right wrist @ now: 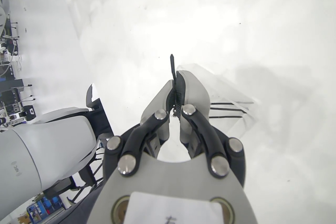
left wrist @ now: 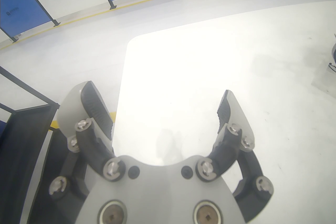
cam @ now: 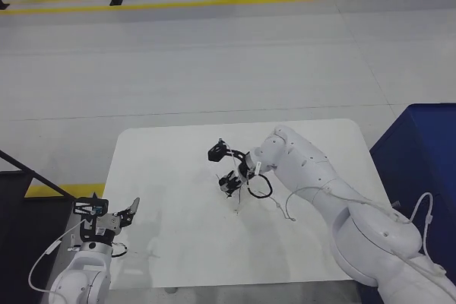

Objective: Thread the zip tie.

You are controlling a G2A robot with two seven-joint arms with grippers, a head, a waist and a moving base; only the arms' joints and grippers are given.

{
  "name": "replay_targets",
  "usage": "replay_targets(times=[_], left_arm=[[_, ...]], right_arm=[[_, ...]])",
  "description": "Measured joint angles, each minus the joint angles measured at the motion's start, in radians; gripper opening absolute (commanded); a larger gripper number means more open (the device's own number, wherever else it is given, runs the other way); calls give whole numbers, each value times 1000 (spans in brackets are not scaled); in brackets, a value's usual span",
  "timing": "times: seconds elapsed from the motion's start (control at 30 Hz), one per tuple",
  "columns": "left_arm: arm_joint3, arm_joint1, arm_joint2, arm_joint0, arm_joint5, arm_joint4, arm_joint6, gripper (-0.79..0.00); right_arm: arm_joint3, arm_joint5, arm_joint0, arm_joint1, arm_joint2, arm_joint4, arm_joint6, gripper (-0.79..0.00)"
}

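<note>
Right hand (right wrist: 175, 87) clamped on the zip tie (right wrist: 172, 64), tip sticking out past the fingertips, over mid-surface (cam: 175, 251). Left hand (left wrist: 157, 91) open, empty, at the surface's left edge near the front corner.

Two end effectors (left wrist: 157, 89) (right wrist: 175, 83), one table (cam: 175, 167)

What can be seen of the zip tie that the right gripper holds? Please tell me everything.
The zip tie is a thin black strip, plastic by its look. The right gripper is shut on it and pinches the strip flat. A short, straight end with a narrowed tip sticks out beyond the grip, seen against the white table, and touches nothing else that I can see. The rest is hidden inside the grip, so the locking head cannot be made out.
</note>
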Motion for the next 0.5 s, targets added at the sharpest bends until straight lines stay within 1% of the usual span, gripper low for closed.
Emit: replay_targets(times=[0.17,0.27,0.4,0.5], left_arm=[[0,0,0,0,0,0,0,0],[0,0,0,0,0,0,0,0],[0,0,0,0,0,0,0,0],[0,0,0,0,0,0,0,0]], right_arm=[[-153,28,4,94,-45,83,28,-785],[-271,18,2,153,-64,105,18,-785],[-397,-36,-13,240,-47,100,-36,-785],[-470,-23,-42,295,-8,90,-52,-785]])
